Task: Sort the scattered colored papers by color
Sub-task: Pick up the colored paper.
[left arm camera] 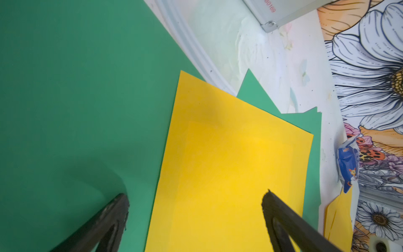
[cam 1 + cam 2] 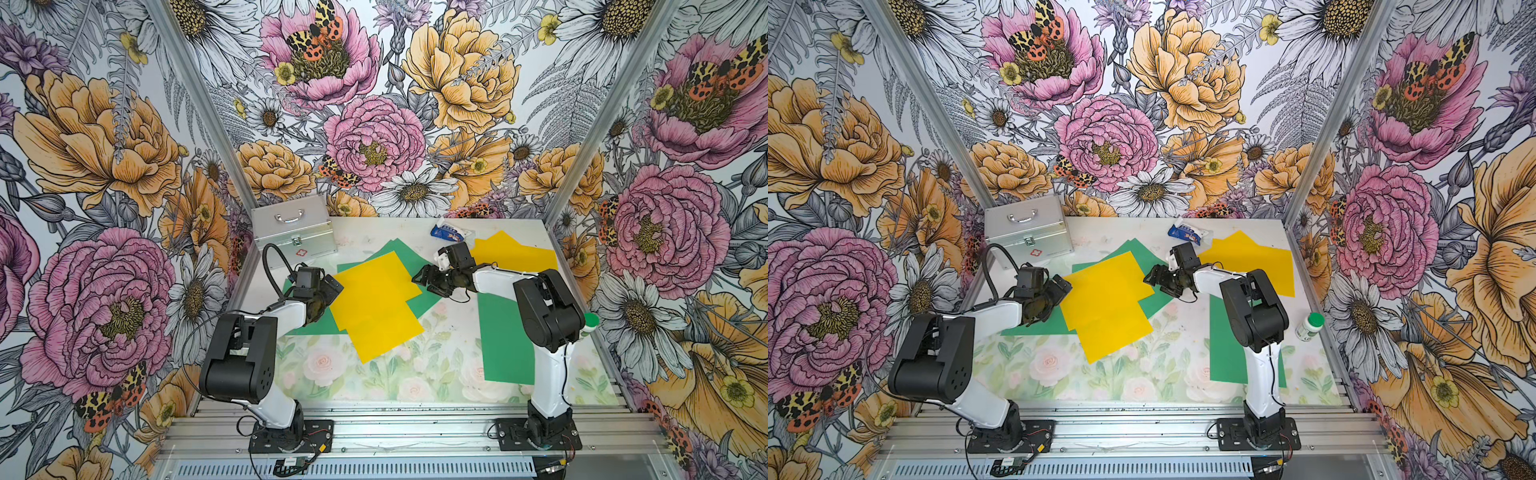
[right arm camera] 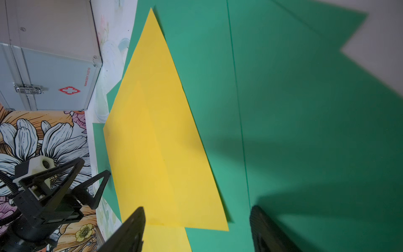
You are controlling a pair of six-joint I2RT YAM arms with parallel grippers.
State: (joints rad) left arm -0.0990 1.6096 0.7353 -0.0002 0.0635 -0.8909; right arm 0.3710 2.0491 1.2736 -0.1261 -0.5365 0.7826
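At the table (image 2: pixel 365 386) centre, two yellow sheets (image 2: pixel 374 291) are lying across green sheets (image 1: pixel 76 87). The left gripper (image 1: pixel 195 196) is hovering over this pile's left edge, jaws wide, empty. The right gripper (image 3: pixel 197 210) is hovering over its right edge, jaws wide, empty. More yellow sheets (image 2: pixel 515 253) are lying at the back right corner, a lone green sheet (image 2: pixel 503 345) toward the front right corner.
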